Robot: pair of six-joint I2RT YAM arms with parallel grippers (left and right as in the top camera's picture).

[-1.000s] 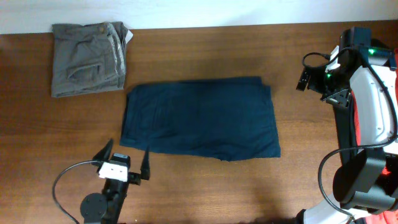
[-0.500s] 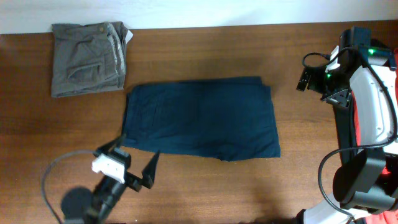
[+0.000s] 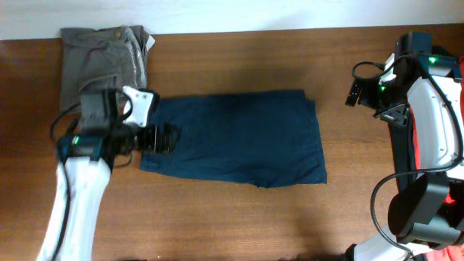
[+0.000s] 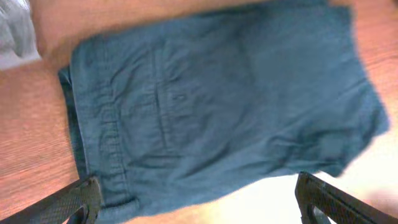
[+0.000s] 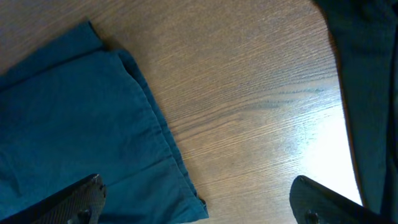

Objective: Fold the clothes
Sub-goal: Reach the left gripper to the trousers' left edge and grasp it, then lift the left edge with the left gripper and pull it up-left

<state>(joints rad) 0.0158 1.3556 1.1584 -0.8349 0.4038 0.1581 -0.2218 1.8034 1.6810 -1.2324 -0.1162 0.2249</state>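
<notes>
The dark navy blue garment (image 3: 239, 138) lies folded flat in a rectangle at the table's middle; it fills the left wrist view (image 4: 211, 106) and shows at the left of the right wrist view (image 5: 74, 130). Folded grey-olive trousers (image 3: 87, 61) lie at the back left, partly hidden by my left arm. My left gripper (image 3: 158, 138) is open and empty over the navy garment's left edge, its fingers spread wide (image 4: 199, 202). My right gripper (image 3: 362, 90) is open and empty above bare table, right of the garment (image 5: 199, 199).
A red fabric (image 3: 417, 145) shows at the far right edge behind the right arm. A dark cloth (image 5: 367, 93) hangs along the right side of the right wrist view. The wooden table (image 3: 239, 217) runs on in front of the garment.
My left arm has swung up from the table's front edge to the navy garment's left side, now covering part of the trousers. The right arm has not moved.
</notes>
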